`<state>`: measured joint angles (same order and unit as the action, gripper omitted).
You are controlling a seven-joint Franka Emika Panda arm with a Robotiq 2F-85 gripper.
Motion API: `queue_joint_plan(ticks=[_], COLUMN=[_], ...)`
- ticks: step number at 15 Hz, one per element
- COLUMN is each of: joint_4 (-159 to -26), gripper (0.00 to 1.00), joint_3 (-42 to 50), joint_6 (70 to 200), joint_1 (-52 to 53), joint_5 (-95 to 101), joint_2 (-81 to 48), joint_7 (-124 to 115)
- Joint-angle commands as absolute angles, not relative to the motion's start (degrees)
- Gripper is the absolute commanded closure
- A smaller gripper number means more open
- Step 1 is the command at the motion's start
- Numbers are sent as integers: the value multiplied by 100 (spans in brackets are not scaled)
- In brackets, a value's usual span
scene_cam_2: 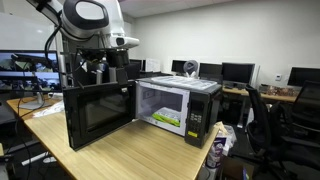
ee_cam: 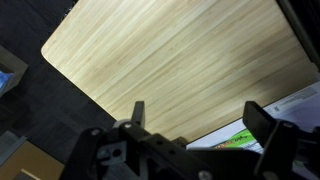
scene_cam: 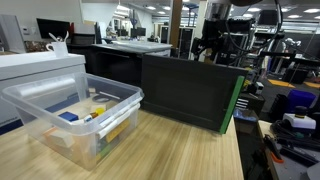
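Wrist view: the tool hangs above the wooden bench. Its two fingers are spread wide with nothing between them, so it is open and empty. A white edge and a green-printed pack show at the lower right of this view. I cannot tell from here alone whether they belong to the oven.

In an exterior view the tool sits above and just in front of the top edge of the microwave door, near it. Whether it touches is hidden by the angle. The door is swung fully out to the side, with its dark inner face to the camera. The microwave stands on the same bench with its cavity lit, and a green and yellow pack lies on the cavity floor.

In an exterior view from the far side, the back of the door shows as a dark panel at mid-bench. A clear plastic bin of small items stands right beside it, near the camera.

Progress, as a judgement:
- The opening of the door looks complete.
- The pack lies untouched inside.
- The tool carries nothing.
- The door is not shut.
- The bin is not approached.
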<state>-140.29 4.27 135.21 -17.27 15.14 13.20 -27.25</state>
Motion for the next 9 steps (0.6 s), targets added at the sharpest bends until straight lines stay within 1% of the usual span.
queue_joint_plan(ticks=[1,9], joint_4=[-13866,-13415], gripper=[0,0], joint_3=[544,909], joint_6=[13636,13613], joint_1=[-1758,-1831], joint_5=[1712,1742], joint_2=[1096,943], joint_7=[-2930,-2949])
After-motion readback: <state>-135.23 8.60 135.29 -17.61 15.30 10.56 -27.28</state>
